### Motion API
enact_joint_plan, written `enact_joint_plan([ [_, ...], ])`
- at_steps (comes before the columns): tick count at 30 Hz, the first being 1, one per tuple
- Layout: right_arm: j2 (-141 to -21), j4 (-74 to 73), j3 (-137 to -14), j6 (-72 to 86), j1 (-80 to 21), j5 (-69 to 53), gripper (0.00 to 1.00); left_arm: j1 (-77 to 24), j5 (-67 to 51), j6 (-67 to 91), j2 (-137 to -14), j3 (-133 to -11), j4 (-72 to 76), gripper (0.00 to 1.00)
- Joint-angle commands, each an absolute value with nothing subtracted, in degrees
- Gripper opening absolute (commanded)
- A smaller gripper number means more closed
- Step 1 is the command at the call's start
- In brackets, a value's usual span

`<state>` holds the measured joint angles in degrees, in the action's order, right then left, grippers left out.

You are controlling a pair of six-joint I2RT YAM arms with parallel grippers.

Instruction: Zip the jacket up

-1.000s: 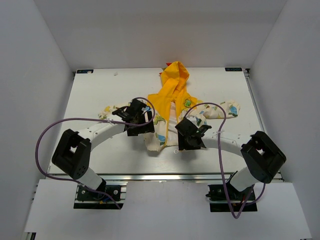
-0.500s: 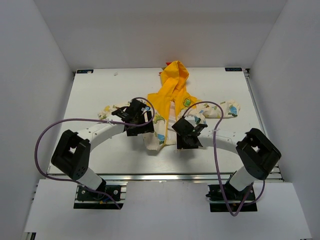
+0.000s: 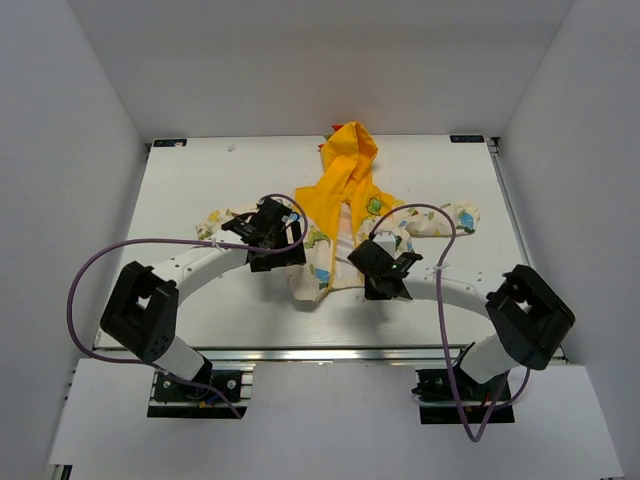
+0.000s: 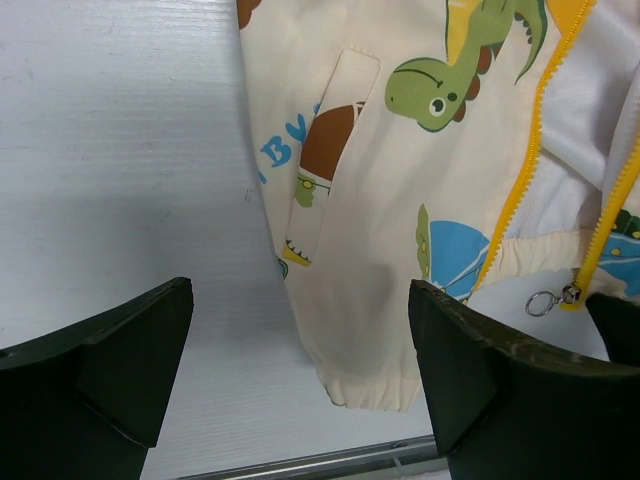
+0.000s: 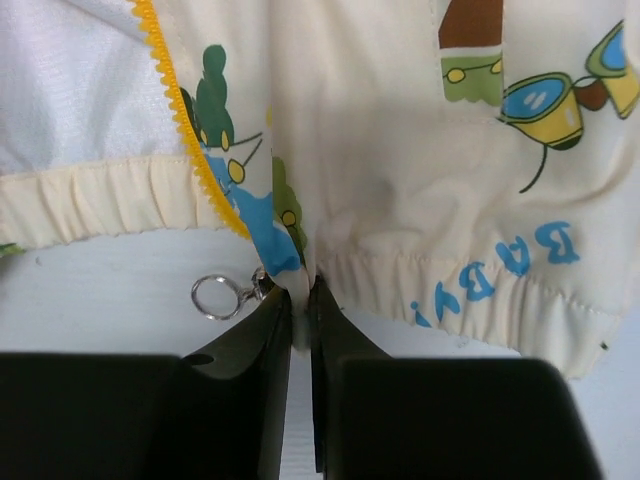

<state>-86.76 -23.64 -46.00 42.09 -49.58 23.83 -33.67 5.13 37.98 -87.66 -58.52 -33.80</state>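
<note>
Top external view showed the jacket (image 3: 345, 215) lying open-fronted at the middle of the counter (image 3: 180, 200), with its hood (image 3: 350, 150) toward the far edge and its hem toward the near edge. The right claw (image 3: 380, 280) was at the hem and the left claw (image 3: 272, 252) over the other front panel. In the right wrist view the right claw (image 5: 300, 310) was clenched on a thin fold of hem, just beside the bottom of the zipper (image 5: 185, 130), and the pull ring (image 5: 215, 297) lay flat on the counter, touching neither finger. The left wrist view showed the left claw (image 4: 300, 370) released and spread wide above the panel with the pocket (image 4: 330, 150). The ring (image 4: 540, 302) lay off to one side, outside its fingers. The zip looked undone, its slider apparently at the bottom, so the task seemed barely begun. The pinch took in very little cloth. Any upward pull on the slider could have dragged the hem out of it, and the whole jacket would then have slid toward the far edge and bunched instead of zipping. The ring was small and flat against the counter, so the left claw could easily have closed on cloth or missed it altogether. Loose lining beside the teeth might also have jammed the slider.
</note>
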Motion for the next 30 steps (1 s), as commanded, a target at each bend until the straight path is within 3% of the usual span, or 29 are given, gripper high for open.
enact_joint_plan([
  [1,-81.06,-27.08,-45.61,38.68,-49.57,25.31,0.00,-33.66,6.42,37.62,-86.13,-60.82,-34.80,0.98],
  [7,-72.09,-19.96,-46.23,30.24,-46.32,17.42,0.00,-33.66,5.02,36.04,-85.52,-60.82,-33.23,0.98],
  [17,-66.27,-9.76,-41.23,24.17,-36.84,2.91,0.00,-34.89,-7.56,29.27,-83.23,-58.80,-29.44,0.98],
  [21,-64.52,-9.75,-38.76,24.52,-35.68,1.41,0.00,-39.71,-6.07,23.83,-86.21,-60.90,-31.98,0.93],
  [30,-62.40,-10.64,-35.69,24.61,-33.93,1.85,0.00,-50.18,10.35,18.89,-94.21,-70.40,-41.48,0.88],
])
